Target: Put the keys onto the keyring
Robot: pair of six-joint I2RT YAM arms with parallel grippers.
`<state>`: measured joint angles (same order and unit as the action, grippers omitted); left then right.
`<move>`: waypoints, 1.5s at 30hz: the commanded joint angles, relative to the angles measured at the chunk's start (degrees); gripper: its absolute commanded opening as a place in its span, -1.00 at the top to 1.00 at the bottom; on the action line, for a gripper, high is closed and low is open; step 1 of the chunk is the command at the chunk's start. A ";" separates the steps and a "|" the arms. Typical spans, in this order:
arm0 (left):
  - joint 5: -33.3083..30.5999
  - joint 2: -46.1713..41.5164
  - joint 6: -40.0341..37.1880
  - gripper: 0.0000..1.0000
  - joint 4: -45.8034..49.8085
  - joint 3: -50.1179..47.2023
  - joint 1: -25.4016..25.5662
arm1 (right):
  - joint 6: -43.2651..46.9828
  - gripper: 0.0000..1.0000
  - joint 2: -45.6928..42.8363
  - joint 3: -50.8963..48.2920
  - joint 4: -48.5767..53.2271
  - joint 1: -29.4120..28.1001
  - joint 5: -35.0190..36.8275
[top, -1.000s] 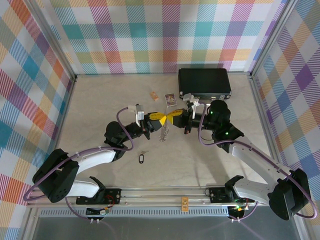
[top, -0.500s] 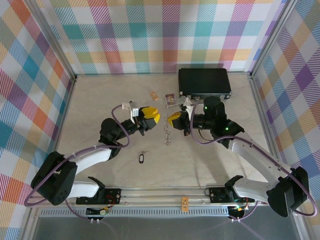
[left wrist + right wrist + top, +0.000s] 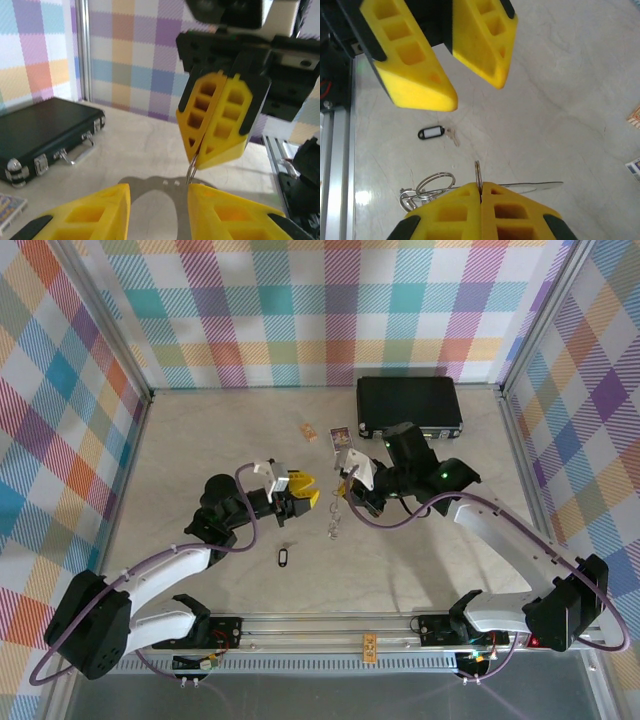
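My right gripper [image 3: 480, 189] is shut on a thin steel keyring [image 3: 478, 175], which stands edge-up out of its yellow pads. More rings and keys [image 3: 427, 189] dangle beside it, above the table. From above, that bunch [image 3: 335, 518] hangs below the right gripper [image 3: 343, 487]. My left gripper [image 3: 306, 491] faces it from the left, open and holding nothing. In the left wrist view its fingers [image 3: 85, 216] are spread, with the right gripper [image 3: 216, 120] and the ring's wire [image 3: 190, 171] just beyond them. A loose key with a black tag [image 3: 284, 557] lies on the table.
A black case [image 3: 410, 405] lies at the back right, with two small cards [image 3: 342, 438] to its left. The tagged key [image 3: 432, 133] lies below and in front of both grippers. Checked walls close in the marble table [image 3: 200, 450] on three sides.
My left gripper has opened, let go and drawn back to the left. The right gripper stayed shut on the keyring and turned.
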<state>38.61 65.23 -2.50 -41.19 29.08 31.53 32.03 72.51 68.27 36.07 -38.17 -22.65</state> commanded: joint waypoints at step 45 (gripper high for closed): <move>0.38 1.82 -13.67 0.53 18.30 7.81 6.76 | 9.01 1.00 2.16 2.75 4.80 -6.39 1.88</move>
<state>38.02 66.39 -15.90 -22.52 34.79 37.87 40.80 74.43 69.87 40.40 -43.97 -18.41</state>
